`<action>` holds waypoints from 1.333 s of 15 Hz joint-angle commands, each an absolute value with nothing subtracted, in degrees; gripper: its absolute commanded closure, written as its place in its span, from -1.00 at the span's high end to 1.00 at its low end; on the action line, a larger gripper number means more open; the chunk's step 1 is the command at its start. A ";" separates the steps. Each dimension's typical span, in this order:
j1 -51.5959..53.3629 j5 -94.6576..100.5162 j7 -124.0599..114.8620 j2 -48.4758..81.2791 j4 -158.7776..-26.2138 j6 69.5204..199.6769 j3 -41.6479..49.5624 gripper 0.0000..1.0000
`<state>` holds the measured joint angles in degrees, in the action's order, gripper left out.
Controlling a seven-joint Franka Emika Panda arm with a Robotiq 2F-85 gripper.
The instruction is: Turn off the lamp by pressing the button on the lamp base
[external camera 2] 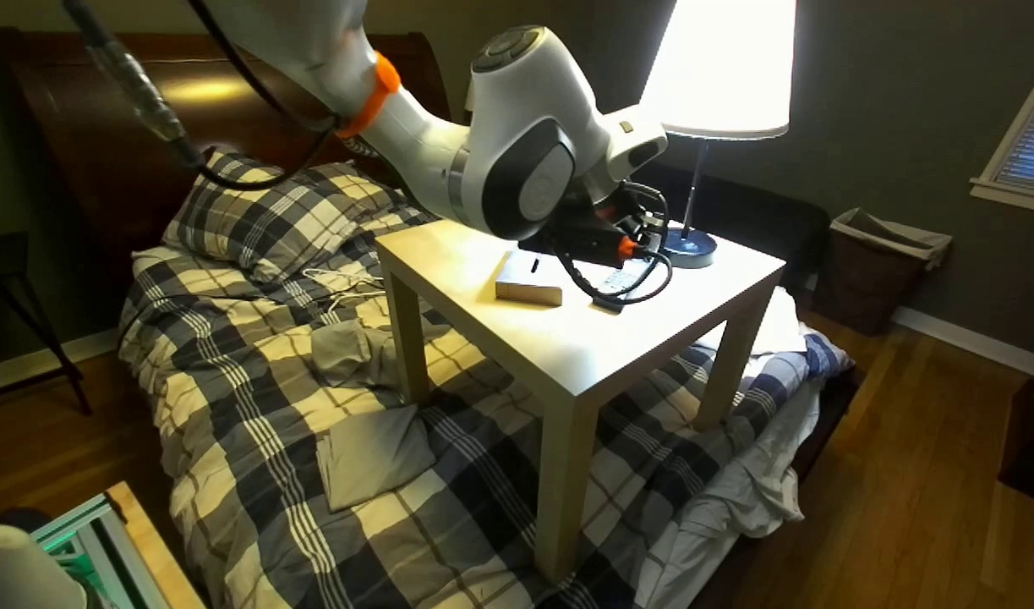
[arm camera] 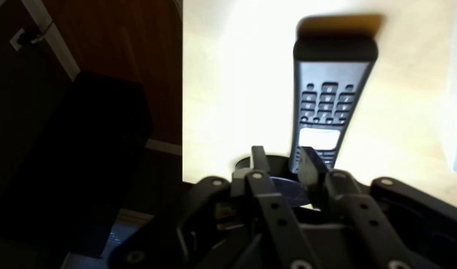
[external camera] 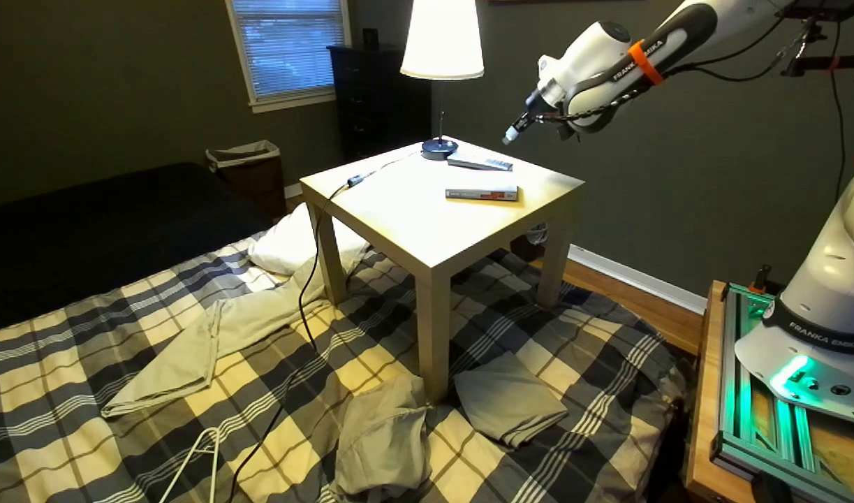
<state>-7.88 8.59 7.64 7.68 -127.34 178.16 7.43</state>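
Note:
The lamp has a glowing white tapered shade, seen in both exterior views [external camera: 443,42] [external camera 2: 724,68], on a thin dark stem. Its dark round lamp base stands at the far part of the table in both exterior views [external camera: 438,149] [external camera 2: 690,249]. Part of the lamp base shows between and behind the fingers in the wrist view [arm camera: 290,190]. I cannot make out a button. My gripper [external camera: 508,136] points down above the table, to the side of the lamp and apart from it. In the wrist view the gripper [arm camera: 283,155] has its fingers apart with nothing between them.
A dark cordless phone [arm camera: 325,101] lies against or close to the lamp base. A thin box [external camera: 481,193] lies near it on the pale table [external camera: 427,237]. The lamp's cord [external camera: 355,180] runs over the table's edge. The table stands on a plaid bed [external camera: 259,349].

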 commanded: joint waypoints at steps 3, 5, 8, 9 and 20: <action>-13.01 4.25 11.53 19.22 -115.62 184.67 1.07 -1.00; -17.37 4.69 14.06 22.09 -111.34 183.37 -3.86 -1.00; -26.87 4.77 20.09 25.97 -105.34 179.24 -15.14 -1.00; -29.61 4.41 22.02 27.51 -103.04 177.12 -18.30 -1.00; -28.79 5.54 20.87 27.71 -102.83 178.85 -17.08 -1.00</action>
<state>-28.85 5.28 20.61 26.85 -103.87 178.40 -17.38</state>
